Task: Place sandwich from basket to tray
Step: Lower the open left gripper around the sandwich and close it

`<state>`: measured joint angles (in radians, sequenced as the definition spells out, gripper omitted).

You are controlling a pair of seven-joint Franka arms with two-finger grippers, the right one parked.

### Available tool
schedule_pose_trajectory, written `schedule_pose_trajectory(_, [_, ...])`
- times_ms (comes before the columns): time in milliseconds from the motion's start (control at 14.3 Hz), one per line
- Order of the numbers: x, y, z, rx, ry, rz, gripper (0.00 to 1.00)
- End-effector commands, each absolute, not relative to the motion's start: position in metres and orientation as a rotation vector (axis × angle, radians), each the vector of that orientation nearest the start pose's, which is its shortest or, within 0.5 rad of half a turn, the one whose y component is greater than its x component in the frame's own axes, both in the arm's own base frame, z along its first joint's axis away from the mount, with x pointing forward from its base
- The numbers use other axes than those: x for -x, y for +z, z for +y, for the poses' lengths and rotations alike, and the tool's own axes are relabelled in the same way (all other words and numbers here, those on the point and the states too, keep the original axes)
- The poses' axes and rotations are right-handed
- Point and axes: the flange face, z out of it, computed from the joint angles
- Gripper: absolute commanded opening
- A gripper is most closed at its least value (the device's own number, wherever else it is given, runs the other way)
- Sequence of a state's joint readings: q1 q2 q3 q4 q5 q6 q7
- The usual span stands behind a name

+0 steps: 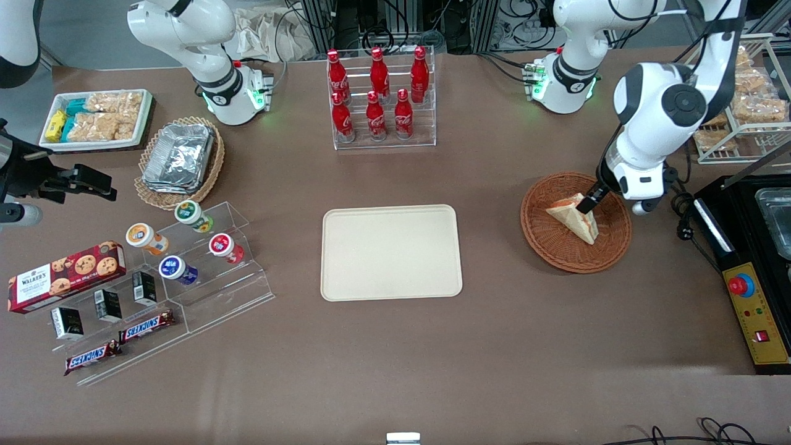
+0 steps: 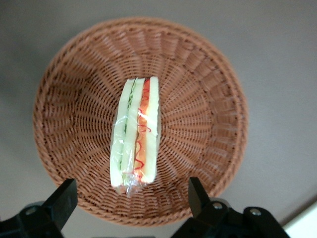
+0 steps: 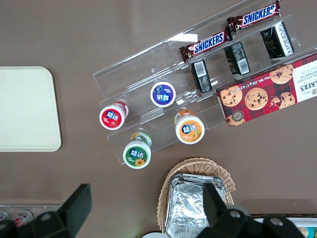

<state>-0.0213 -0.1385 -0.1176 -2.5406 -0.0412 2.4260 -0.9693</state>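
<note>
1 sandwich [image 2: 136, 134] in 1 basket [image 2: 208, 94], gripper [image 2: 131, 206] above

"SNICKERS" reads on 2 candy bars [image 3: 230, 29], "WALKER'S" on the red cookie box [image 1: 65, 275] and Coca-Cola script on 6 red bottles [image 1: 377, 93], all well apart from the gripper [image 1: 592, 199] fingers.

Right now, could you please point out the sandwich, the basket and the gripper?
sandwich [image 2: 136, 134], left wrist view, wrapped filling edge.
basket [image 1: 559, 253], front view, bare woven rim.
gripper [image 2: 131, 203], left wrist view, open, between fingertips above basket.
</note>
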Motion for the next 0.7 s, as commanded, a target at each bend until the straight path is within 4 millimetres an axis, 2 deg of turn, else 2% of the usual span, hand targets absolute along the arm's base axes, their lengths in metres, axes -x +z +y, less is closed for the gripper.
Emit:
schedule_pose_trajectory(0, [-0.440,0.284,-0.062,2.838,-0.050,-1.440,1.00])
schedule_pose_trajectory(350, [-0.435,0.241,-0.061,2.850,-0.079,-1.461,1.00])
schedule_pose_trajectory(420, [-0.435,0.238,-0.061,2.849,-0.074,-1.461,0.94])
schedule_pose_trajectory(490, [-0.436,0.237,-0.060,2.846,-0.072,-1.465,0.52])
schedule_pose_trajectory(560, [-0.436,0.237,-0.060,2.850,-0.072,-1.456,0.01])
schedule_pose_trajectory(630, [-0.436,0.233,-0.060,2.846,-0.058,-1.457,0.00])
